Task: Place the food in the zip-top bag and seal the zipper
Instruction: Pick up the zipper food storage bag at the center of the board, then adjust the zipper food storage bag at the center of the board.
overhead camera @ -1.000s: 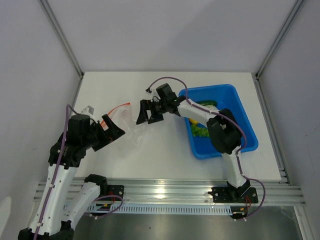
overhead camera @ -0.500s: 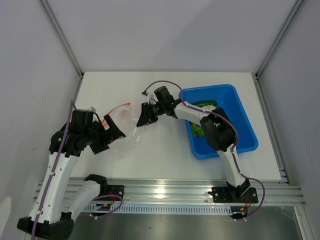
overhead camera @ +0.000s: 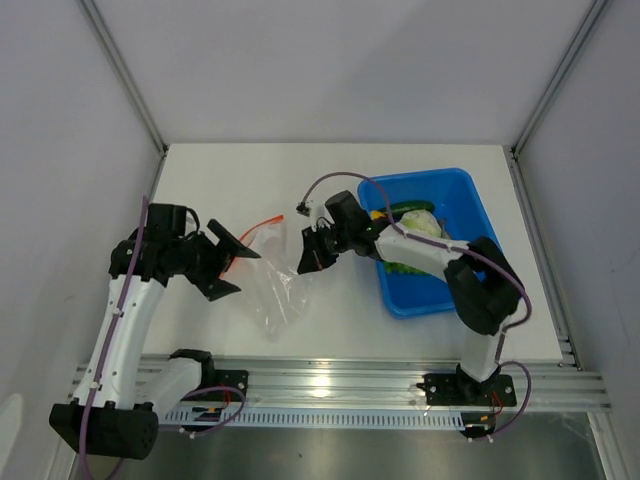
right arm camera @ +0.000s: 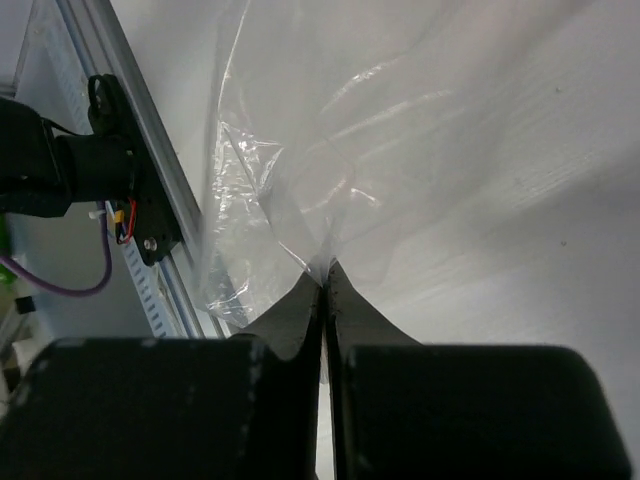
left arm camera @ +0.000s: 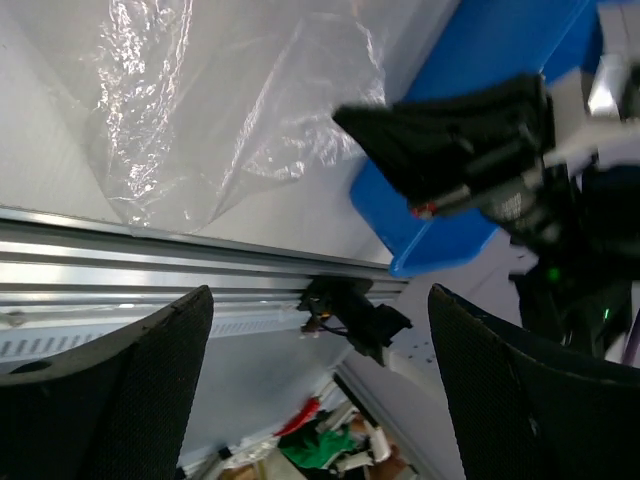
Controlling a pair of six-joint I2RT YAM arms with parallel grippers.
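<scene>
Nearest the rail sits the closed end of the zip-top bag [overhead camera: 278, 300]. Its long axis runs away and slightly left to the mouth, where the zipper [overhead camera: 262, 222] shows only in part. The left gripper [overhead camera: 229, 264] gapes beside that mouth, grasping nothing. The right gripper [overhead camera: 308, 260] is clenched on the bag's film. Farther right, its arm hides part of the food [overhead camera: 420, 223] in the blue tray [overhead camera: 470, 190].

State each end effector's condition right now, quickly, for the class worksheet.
Left end effector: open, holding nothing.
Right end effector: closed, pinching the zip-top bag.
</scene>
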